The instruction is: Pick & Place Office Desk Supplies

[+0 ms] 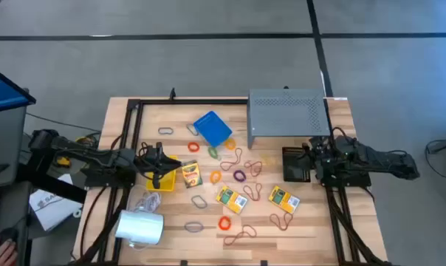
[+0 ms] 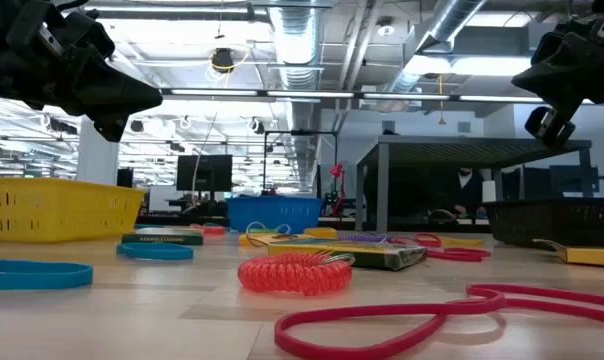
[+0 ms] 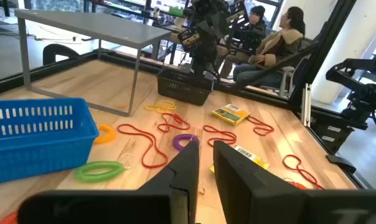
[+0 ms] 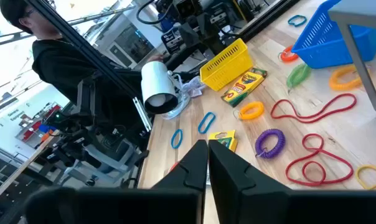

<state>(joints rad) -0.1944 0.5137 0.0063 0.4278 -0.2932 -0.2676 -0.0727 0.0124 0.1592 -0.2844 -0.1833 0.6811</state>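
We judge the crayon box [image 1: 232, 199], centre frame, light and stiff: grip its long sides. Left gripper [image 1: 158, 164] nearly closed, empty; right gripper [image 1: 311, 159] closed, empty.

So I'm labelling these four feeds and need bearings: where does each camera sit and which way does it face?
High: overhead, straight down on the table; both arms show.
Low: at tabletop height, looking across into the room; arms hang in from above.
Left wrist: faces the right arm past the left gripper.
Right wrist: faces the white cylinder past the right gripper.
Shared: the blue basket shows in the high and left wrist views.
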